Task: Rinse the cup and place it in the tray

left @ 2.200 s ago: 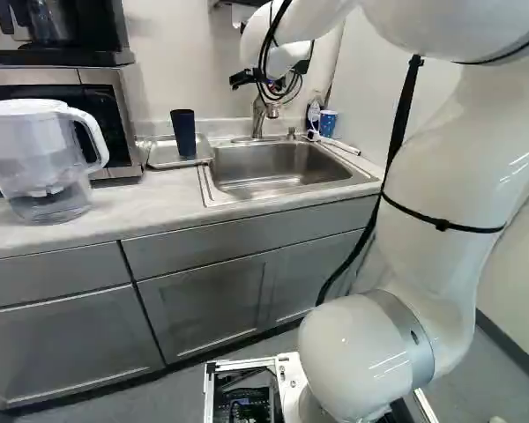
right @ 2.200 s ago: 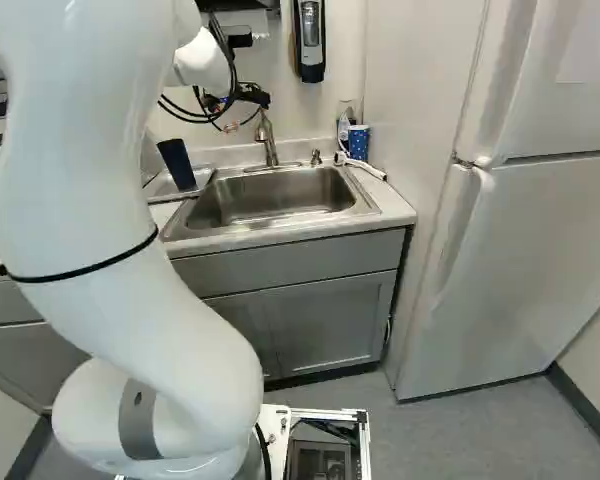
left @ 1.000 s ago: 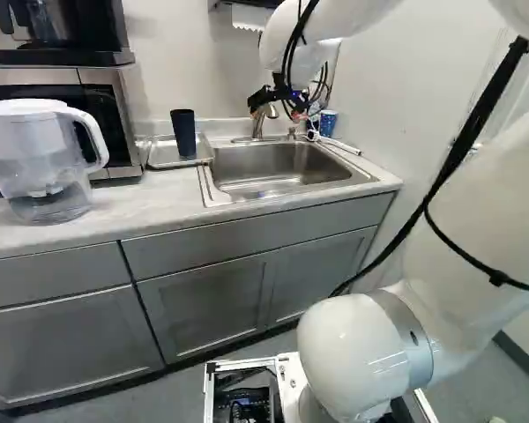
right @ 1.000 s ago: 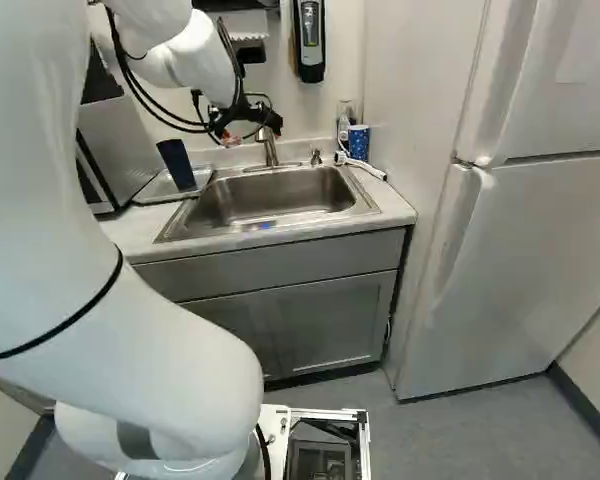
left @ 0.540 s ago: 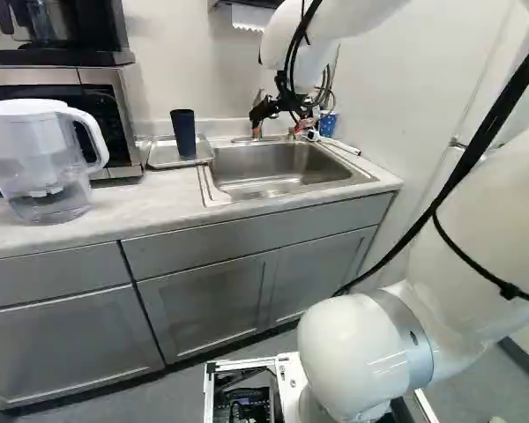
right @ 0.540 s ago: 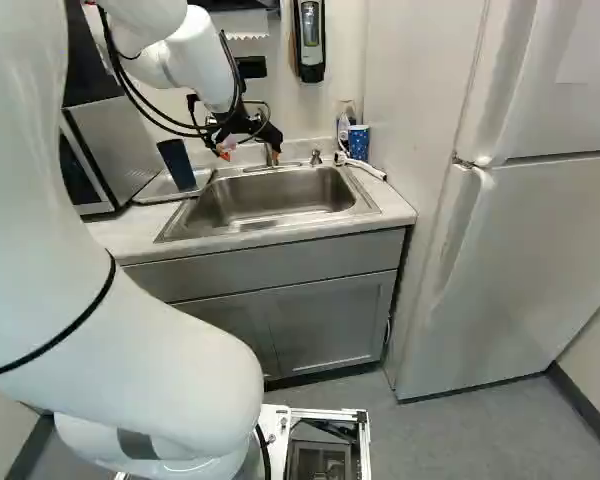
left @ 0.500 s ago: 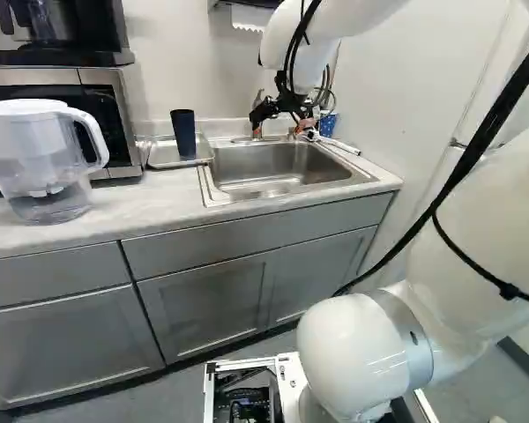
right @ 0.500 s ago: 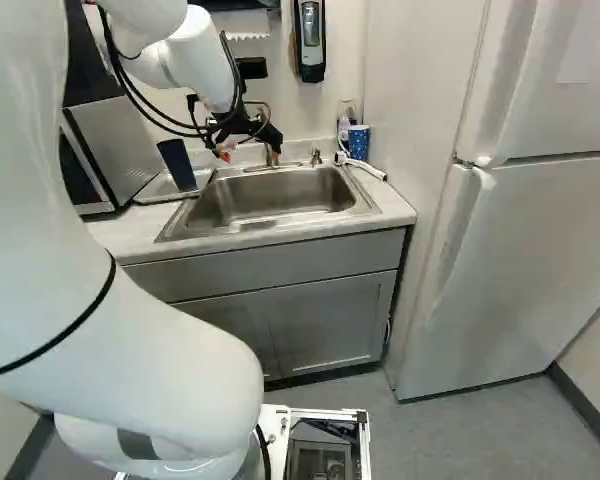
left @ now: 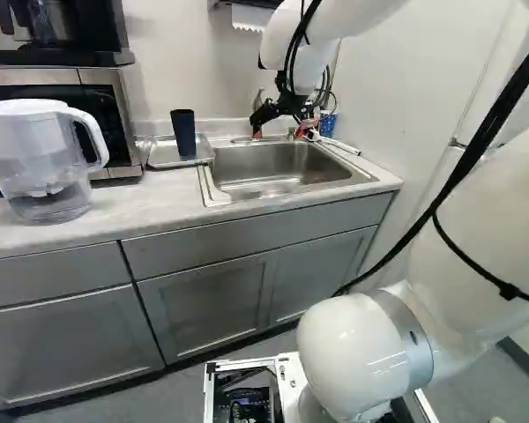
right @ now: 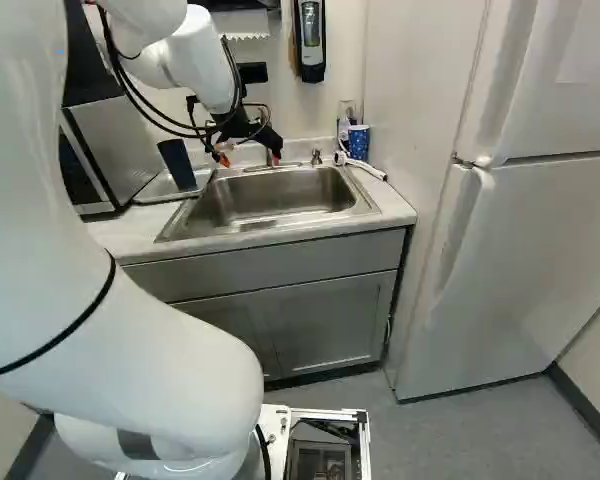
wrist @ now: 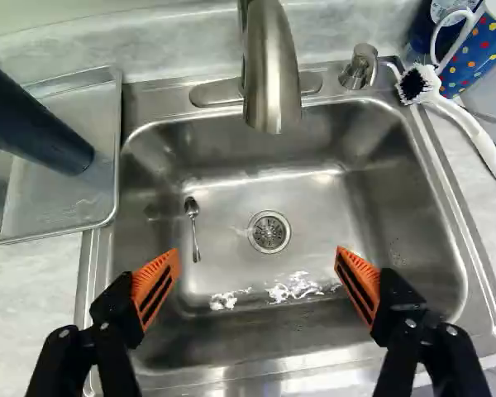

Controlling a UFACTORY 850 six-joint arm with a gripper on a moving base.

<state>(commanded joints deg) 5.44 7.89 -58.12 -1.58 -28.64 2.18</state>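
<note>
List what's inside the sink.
In the sink I see a small spoon, the drain and white, foam-like residue. The faucet hides part of the back wall, and the open jaws cover patches nearer the camera; what lies behind them can't be seen.

White arm extended forward, wrist angled down; end effector open, directed downward, its two black fingers wide apart, orange pads facing across the gap.

Kitchen area — steel sink, faucet, fridge, microwave
</note>
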